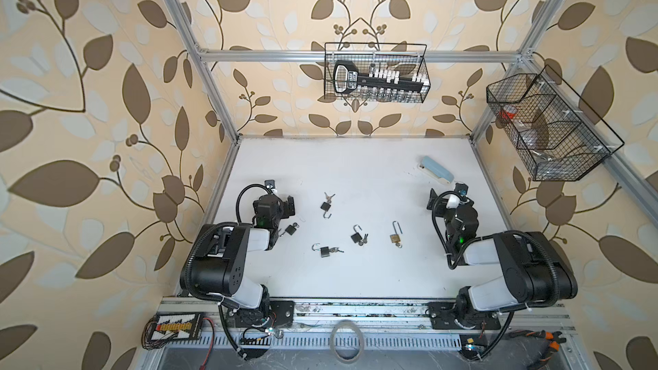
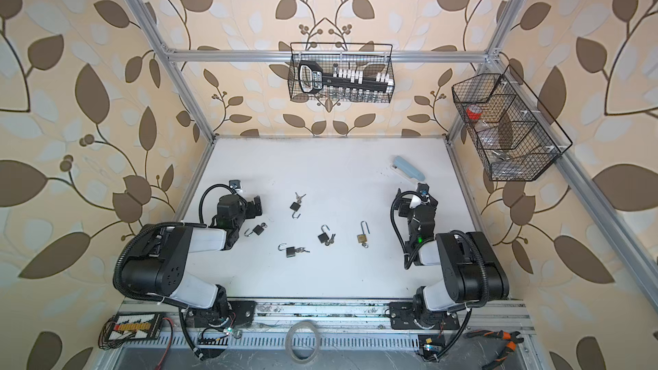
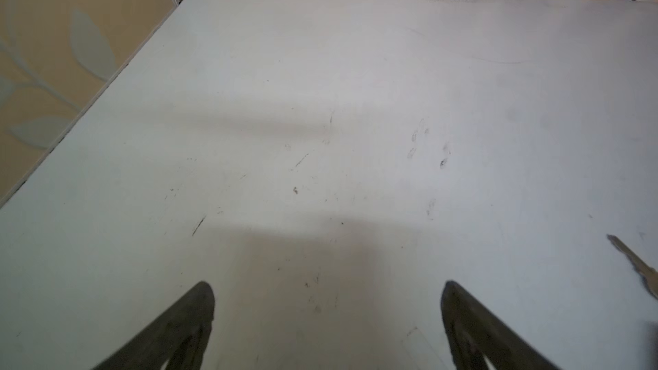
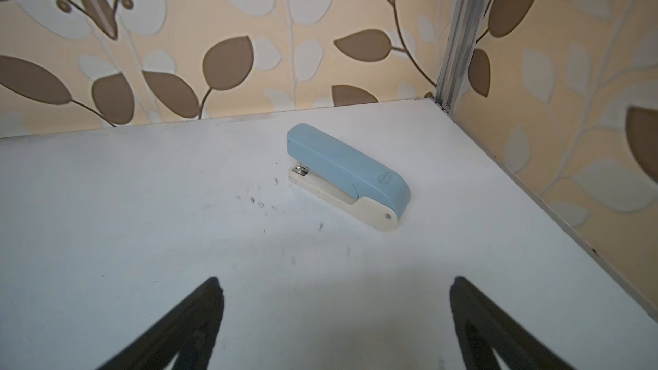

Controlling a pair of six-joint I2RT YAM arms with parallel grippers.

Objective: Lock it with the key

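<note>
Near rail: orange-handled pliers (image 1: 544,338) lie well behind the right fingers, at the robot's edge.
Bench: the white bench (image 1: 356,279) is scuffed and carries five padlocks between the two sets of fingers, each with its shackle swung open.
Near black padlock (image 1: 324,252): closest to the robot, behind both sets of fingers and nearer the left ones. Its keys (image 1: 336,250) lie at its base, on the side toward the right fingers.
Middle black padlock (image 1: 356,238): roughly midway between the two sets of fingers, with a bunch of keys (image 1: 363,240) touching it.
Brass padlock (image 1: 394,238): long shackle pointing away from the robot. It is nearer the right fingers but apart from them, with a small key (image 1: 398,244) at its base.
Left black padlock (image 2: 259,230): just beside the left fingers, on the robot's side of them.
Left fingers (image 3: 197,311): released, spread wide with nothing between them, over bare bench. One key (image 3: 637,268) lies off to their side.
Far black padlock (image 1: 324,205): about level with the left fingers, on the side toward the right ones, with its shackle toward the robot.
Right fingers (image 4: 206,311): released, spread wide and empty, above bare bench.
Stapler: a blue and cream stapler (image 4: 345,172) lies ahead of the right fingers, apart from them.
Back wall: a wire basket (image 1: 375,44) holds a socket set (image 1: 377,81), well beyond both sets of fingers.
Side wall: a second wire basket (image 1: 562,167) hangs beyond the right fingers.
</note>
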